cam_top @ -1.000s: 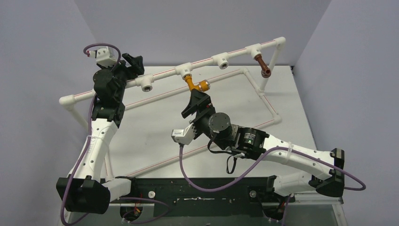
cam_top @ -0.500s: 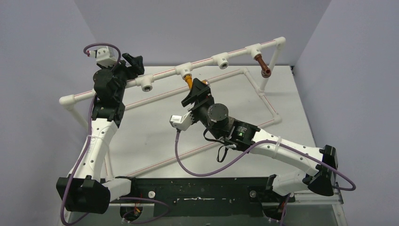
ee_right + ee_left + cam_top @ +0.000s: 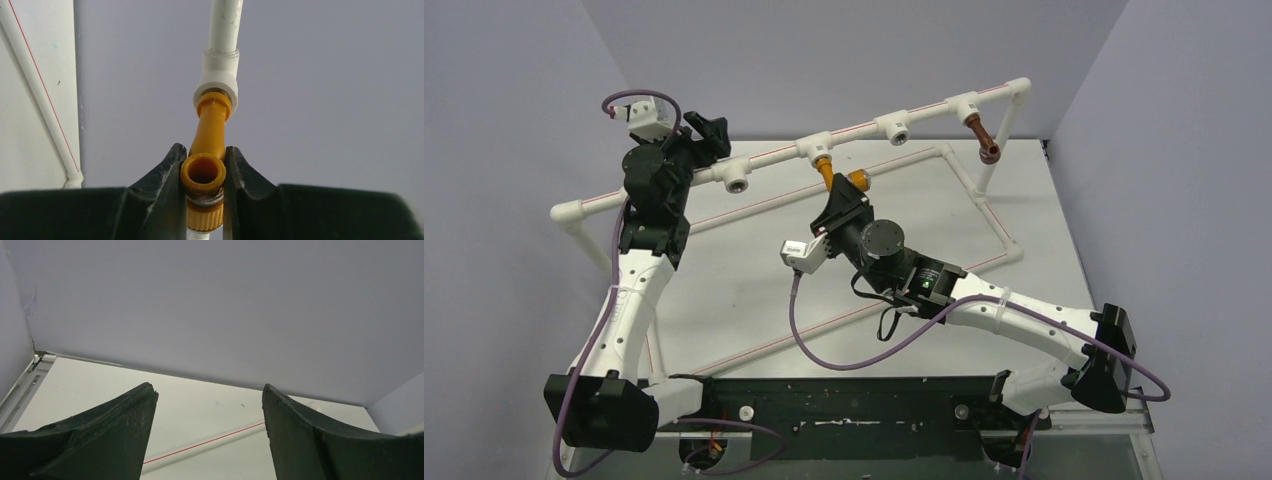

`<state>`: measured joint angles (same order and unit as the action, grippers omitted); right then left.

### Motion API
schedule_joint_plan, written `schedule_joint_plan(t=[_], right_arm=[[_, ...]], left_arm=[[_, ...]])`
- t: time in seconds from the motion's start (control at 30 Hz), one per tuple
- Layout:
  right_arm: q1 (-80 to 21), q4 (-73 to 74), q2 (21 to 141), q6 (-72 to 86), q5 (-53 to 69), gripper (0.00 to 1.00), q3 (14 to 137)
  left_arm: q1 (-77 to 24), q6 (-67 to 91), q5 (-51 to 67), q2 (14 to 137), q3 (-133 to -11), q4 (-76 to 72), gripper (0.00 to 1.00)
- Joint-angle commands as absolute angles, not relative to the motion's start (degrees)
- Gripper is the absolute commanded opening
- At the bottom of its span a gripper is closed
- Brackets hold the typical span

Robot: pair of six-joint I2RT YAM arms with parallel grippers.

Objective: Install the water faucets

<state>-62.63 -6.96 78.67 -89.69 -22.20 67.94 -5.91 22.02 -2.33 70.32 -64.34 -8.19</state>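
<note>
An orange-yellow faucet (image 3: 827, 172) (image 3: 211, 125) hangs from a white tee socket (image 3: 814, 150) (image 3: 218, 82) in the middle of the raised pipe rail. My right gripper (image 3: 848, 187) (image 3: 202, 172) is shut on its spout end, both fingers pressed against the round opening. A dark reddish-brown faucet (image 3: 983, 139) sits in the tee socket further right on the rail. My left gripper (image 3: 707, 128) (image 3: 207, 392) stands open above the rail's left part, holding nothing; its wrist view shows mostly grey walls, with table and a red-striped pipe (image 3: 210, 442) below.
The white pipe frame (image 3: 969, 190) runs round the table, its raised rail crossing the back. Two tee sockets (image 3: 736, 182) (image 3: 895, 129) on the rail have bare openings. Grey walls close in at the back and both sides. A purple cable (image 3: 824, 345) loops off the right arm.
My right gripper moved forward up to the orange-yellow faucet and closed on its spout end. The left arm has not moved.
</note>
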Motion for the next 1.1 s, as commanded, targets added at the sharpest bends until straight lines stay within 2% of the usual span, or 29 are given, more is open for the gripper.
schedule_joint_plan(t=[0.0, 0.27, 0.53, 0.73, 1.07], right_arm=[[-62.2, -15.8, 78.2, -81.7, -23.4, 0.0, 67.7], [-62.3, -23.8, 77.5, -57.4, -24.9, 0.0, 66.5], [-62.2, -30.4, 76.6, -21.5, -26.5, 0.0, 64.5], [-62.1, -30.5, 77.7, 7.0, -29.8, 0.0, 64.4], [-61.3, -31.7, 76.2, 37.0, -33.9, 0.0, 61.4]], left_arm=[[-10.2, 20.9, 8.1, 78.6, -56.2, 19.8, 0.74], [-10.3, 20.9, 8.1, 78.6, -56.2, 19.8, 0.74], [-10.2, 20.9, 8.1, 78.7, -56.3, 19.9, 0.74], [-10.2, 20.9, 8.2, 78.6, -56.2, 19.8, 0.74], [-10.2, 20.8, 8.3, 78.5, -56.4, 19.9, 0.74]])
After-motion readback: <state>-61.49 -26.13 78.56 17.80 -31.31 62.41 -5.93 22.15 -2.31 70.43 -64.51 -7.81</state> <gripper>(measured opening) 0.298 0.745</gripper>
